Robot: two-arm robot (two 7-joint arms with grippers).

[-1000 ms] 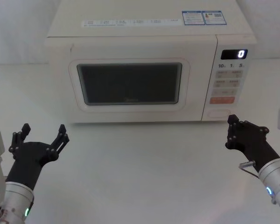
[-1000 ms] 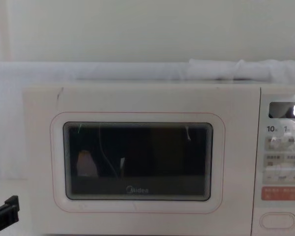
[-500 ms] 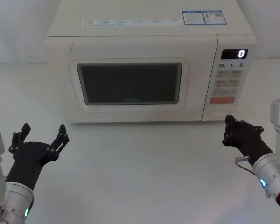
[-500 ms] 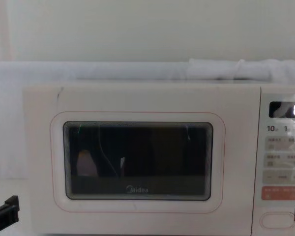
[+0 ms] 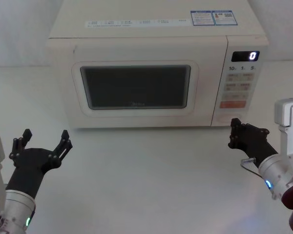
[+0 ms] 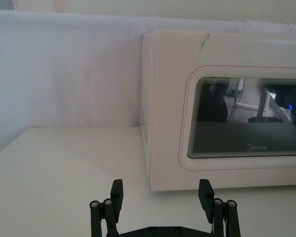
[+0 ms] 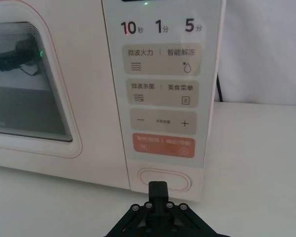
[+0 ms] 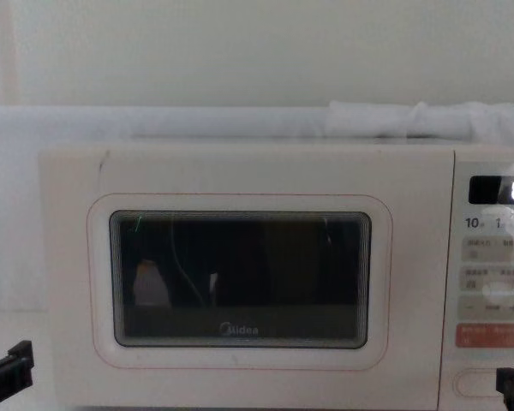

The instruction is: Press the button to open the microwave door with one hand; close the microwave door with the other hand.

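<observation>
The microwave door [image 5: 136, 87] is closed, cream-white with a dark window and a Midea logo [image 8: 238, 330]. The wide pill-shaped button [image 7: 176, 178] sits at the bottom of the control panel, below the orange-red key [image 7: 164, 145]. My right gripper [image 5: 233, 128] is shut, its joined tip [image 7: 158, 186] just in front of the button's lower edge; I cannot tell whether it touches. In the head view the button [image 5: 224, 118] is partly covered by that gripper. My left gripper [image 5: 44, 139] hangs open over the table at the lower left, well short of the door [image 6: 241, 118].
The microwave [image 5: 156, 29] stands at the back of a white table [image 5: 146, 175] against a white wall. The display [image 5: 244, 56] reads 0. Bare tabletop lies between the two arms.
My right gripper has moved left and forward, closing on the button. The left arm and the door have not moved.
</observation>
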